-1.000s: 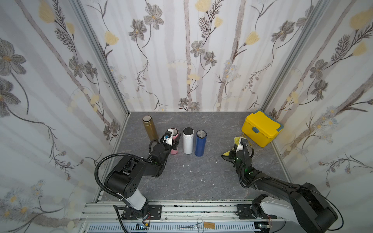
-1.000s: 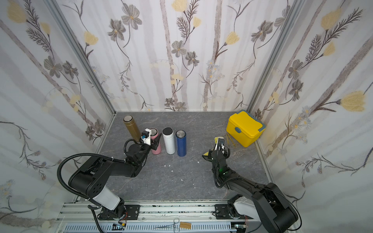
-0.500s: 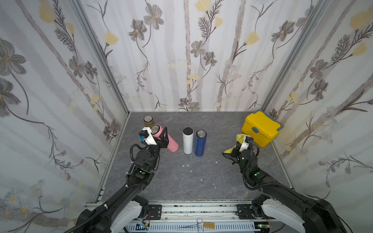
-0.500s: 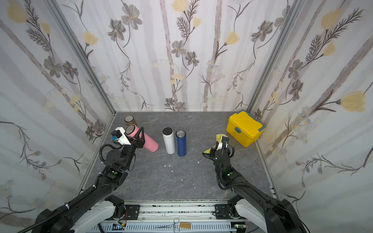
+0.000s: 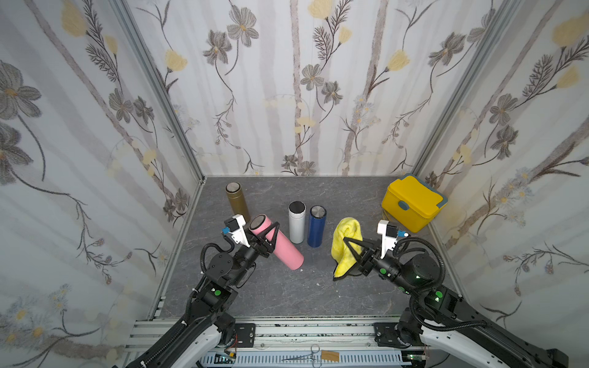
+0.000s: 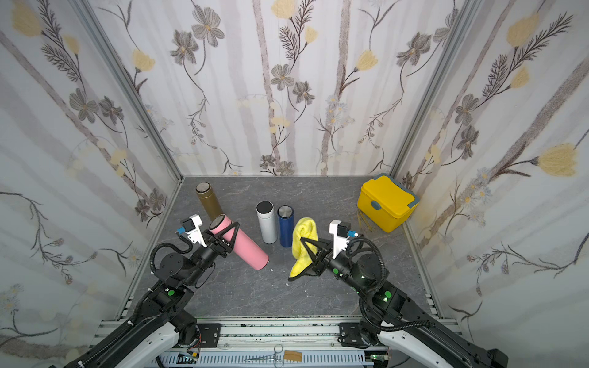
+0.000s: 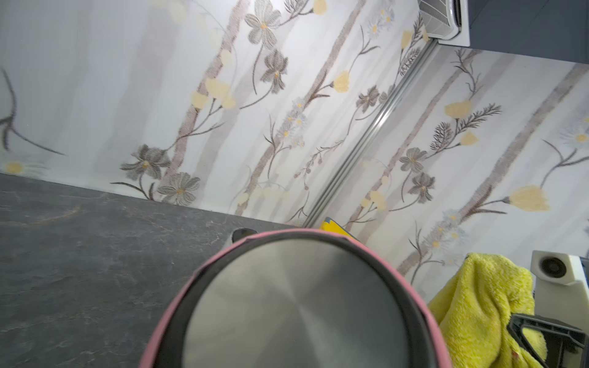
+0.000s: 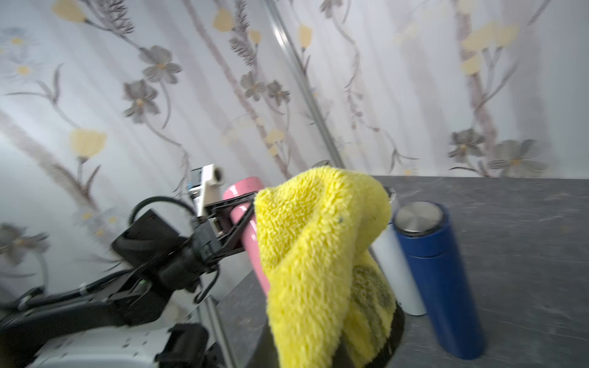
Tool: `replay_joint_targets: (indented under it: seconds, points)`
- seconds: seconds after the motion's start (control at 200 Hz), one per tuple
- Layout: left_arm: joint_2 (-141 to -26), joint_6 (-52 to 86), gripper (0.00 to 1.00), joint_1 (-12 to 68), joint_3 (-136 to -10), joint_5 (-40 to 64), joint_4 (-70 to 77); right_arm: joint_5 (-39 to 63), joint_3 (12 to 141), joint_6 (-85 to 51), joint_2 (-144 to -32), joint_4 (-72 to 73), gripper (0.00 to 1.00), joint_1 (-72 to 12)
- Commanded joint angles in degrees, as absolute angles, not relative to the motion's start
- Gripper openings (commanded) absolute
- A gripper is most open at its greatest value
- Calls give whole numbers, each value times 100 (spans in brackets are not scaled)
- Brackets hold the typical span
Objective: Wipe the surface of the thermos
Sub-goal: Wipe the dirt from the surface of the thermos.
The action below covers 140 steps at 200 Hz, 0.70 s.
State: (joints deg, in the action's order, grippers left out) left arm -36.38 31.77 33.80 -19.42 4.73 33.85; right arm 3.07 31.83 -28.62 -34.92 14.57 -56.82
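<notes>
In both top views my left gripper is shut on the pink thermos, gripping just below its steel lid. The thermos is tilted, with its base pointing down toward the table's middle. Its lid fills the lower middle of the left wrist view and hides the jaws. My right gripper is shut on a fluffy yellow cloth that hangs over its fingers. The cloth is a short way right of the thermos and apart from it.
A white thermos and a blue thermos stand side by side between my grippers, a little further back. A gold thermos stands at the back left. A yellow lidded box sits in the back right corner.
My left gripper has lifted the pink thermos from beside the white one and tilted it. My right gripper has raised the yellow cloth off the table and swung it toward the middle.
</notes>
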Motion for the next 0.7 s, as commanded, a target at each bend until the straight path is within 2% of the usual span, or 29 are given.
replay_joint_targets:
  seconds: [0.0, 0.21, 0.31, 0.525, 0.694]
  points:
    - [-3815, 3218, 0, 3779, -1918, 512, 3990, 118, 3369, -2779, -3978, 2199, 0, -6357]
    - [-4449, 2741, 0, 4808, -1984, 122, 4703, -39, 3351, -3083, -5424, 3096, 0, -6752]
    - [-4734, 2419, 0, 5083, -2083, 29, 4894, -293, 2927, -3180, -5808, 3540, 0, -6885]
    - [-4931, 2585, 0, 5120, -2171, -202, 5137, -881, 1116, -3391, -5696, 5051, 0, -7247]
    - [-5024, 2700, 0, 5200, -2292, 107, 5270, -1197, 1248, -3281, -5344, 4644, 0, -7266]
